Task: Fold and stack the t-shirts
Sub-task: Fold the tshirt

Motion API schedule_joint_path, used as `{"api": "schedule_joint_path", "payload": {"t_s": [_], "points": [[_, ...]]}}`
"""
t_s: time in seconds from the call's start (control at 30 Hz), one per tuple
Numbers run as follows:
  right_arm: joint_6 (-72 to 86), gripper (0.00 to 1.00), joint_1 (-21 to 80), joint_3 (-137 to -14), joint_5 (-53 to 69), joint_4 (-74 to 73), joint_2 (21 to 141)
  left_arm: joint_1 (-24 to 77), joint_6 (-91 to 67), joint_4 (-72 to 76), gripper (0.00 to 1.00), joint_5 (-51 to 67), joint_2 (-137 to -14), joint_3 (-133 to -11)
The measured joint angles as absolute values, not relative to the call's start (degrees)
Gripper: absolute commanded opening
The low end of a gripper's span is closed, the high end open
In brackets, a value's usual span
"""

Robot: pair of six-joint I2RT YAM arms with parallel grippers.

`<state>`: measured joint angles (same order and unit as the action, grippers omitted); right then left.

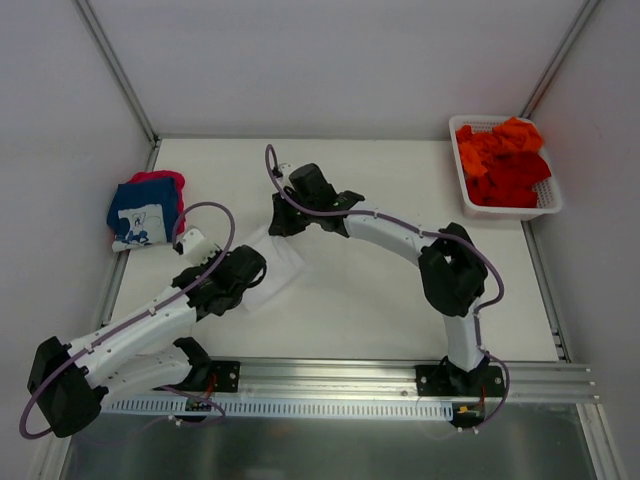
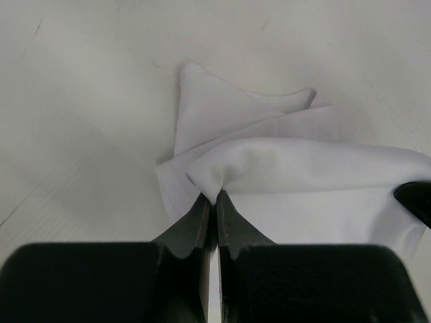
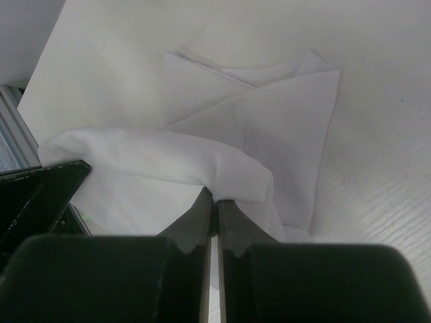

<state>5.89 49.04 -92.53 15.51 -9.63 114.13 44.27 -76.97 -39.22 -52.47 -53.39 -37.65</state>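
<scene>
White cloth is pinched in both grippers. On the left gripper point(image 2: 214, 198) the jaws are pressed together, with a fold of the white t-shirt point(image 2: 296, 165) caught at the very tips. The fabric rises into a small ridge where it is gripped. On the right gripper point(image 3: 214, 196) the jaws are likewise closed tight on a raised fold of the same garment. The two grippers stand near each other over the shirt, the left at its nearer side and the right at its farther side. Each shows as a dark shape at the margin of the other's wrist view.

The white t-shirt lies on the table point(image 1: 390, 290), left of centre. It is partly folded, with pointed flaps lying flat on the surface beyond the held folds. From above, white on a pale top, its outline is hard to trace.

At the far left, close to the side wall, a navy t-shirt point(image 1: 138, 222) with white print lies folded on a pink-red t-shirt point(image 1: 165, 180), which shows along its far and right edges. This pair is apart from the white shirt.

In the far right corner a white lattice basket point(image 1: 548, 205) holds the orange and red t-shirts point(image 1: 505, 160), heaped unfolded above the rim.

Both arms reach out from a metal rail point(image 1: 330, 385) along the near edge.
</scene>
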Motion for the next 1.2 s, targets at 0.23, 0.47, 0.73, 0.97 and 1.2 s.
{"api": "schedule_joint_path", "payload": {"t_s": [0.23, 0.47, 0.73, 0.97, 1.2], "points": [[5.93, 0.0, 48.31, -96.62, 17.19, -9.3, 118.72, 40.23, -69.63, -32.36, 0.0, -50.92, -58.76, -37.67], [6.39, 0.01, 47.03, -105.06, 19.2, -9.74, 125.14, 32.82, -64.95, -23.92, 0.0, -48.38, -68.05, -37.71], [7.18, 0.02, 45.41, -119.0, 22.48, -12.71, 134.04, 27.22, -61.82, -18.48, 0.0, -46.57, -74.94, -40.1], [8.62, 0.03, 43.7, -129.51, 25.08, -15.9, 143.15, 25.78, -60.62, -17.67, 0.0, -46.7, -75.26, -41.74], [10.09, 0.07, 42.28, -130.52, 27.79, -18.46, 146.8, 25.76, -62.67, -18.44, 0.0, -47.29, -75.26, -41.74]]}}
